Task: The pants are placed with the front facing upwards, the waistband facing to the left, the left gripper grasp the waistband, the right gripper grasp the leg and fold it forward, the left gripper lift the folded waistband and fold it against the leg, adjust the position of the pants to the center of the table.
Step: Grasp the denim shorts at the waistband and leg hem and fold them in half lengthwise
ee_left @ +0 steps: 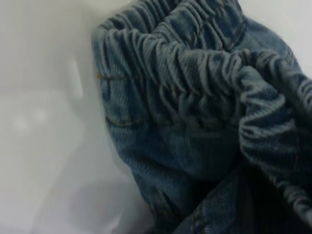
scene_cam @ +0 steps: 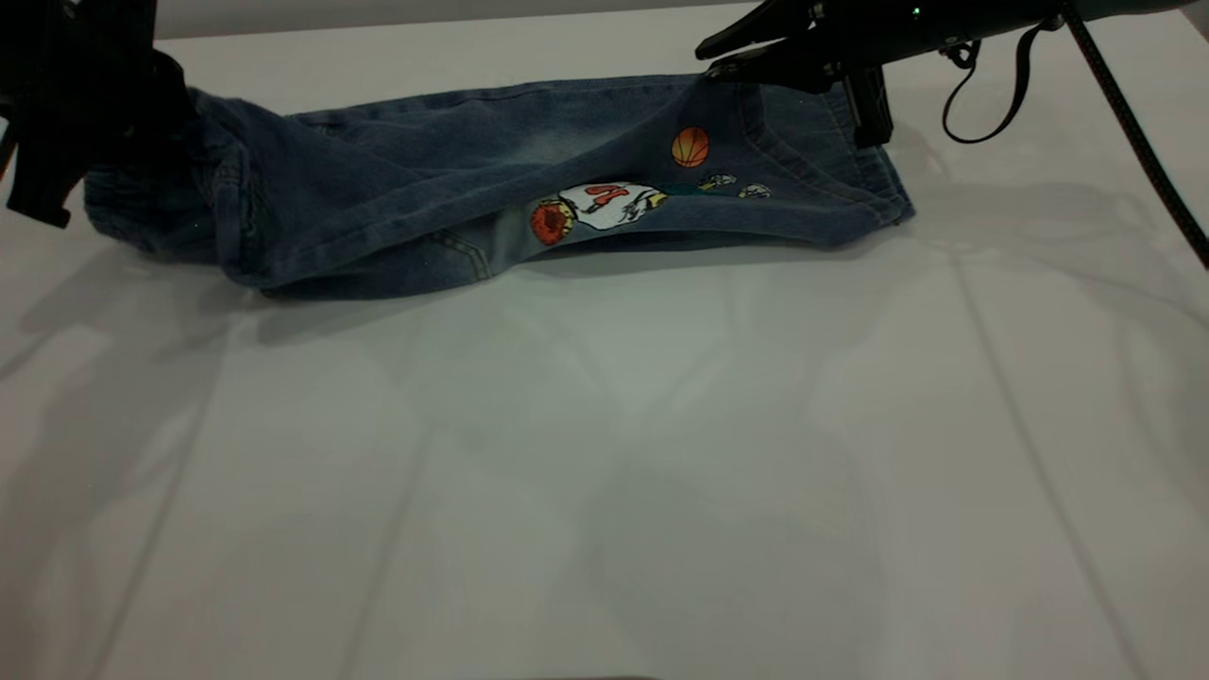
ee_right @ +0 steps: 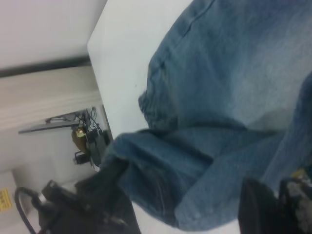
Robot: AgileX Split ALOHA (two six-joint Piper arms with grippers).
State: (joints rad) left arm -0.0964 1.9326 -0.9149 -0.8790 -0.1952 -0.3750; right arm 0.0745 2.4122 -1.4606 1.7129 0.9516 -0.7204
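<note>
The blue denim pants (scene_cam: 425, 189) lie folded lengthwise along the far part of the table (scene_cam: 604, 472), with the cartoon print (scene_cam: 604, 203) showing on the lower layer. At the far left my left gripper (scene_cam: 156, 113) sits on the bunched waistband (scene_cam: 123, 212). The ruffled waistband (ee_left: 195, 73) fills the left wrist view and runs up into the jaws, hiding them. At the far right my right gripper (scene_cam: 720, 62) pinches the leg fold, and the cloth tents up to it. Its dark fingers (ee_right: 258, 207) press against the denim (ee_right: 219, 97).
The right arm's black cable (scene_cam: 1124, 104) slants down over the table's right side. The table's far edge (scene_cam: 425, 24) runs just behind the pants. Wide white tabletop lies in front of them. Beyond the table edge, the right wrist view shows equipment (ee_right: 85, 141).
</note>
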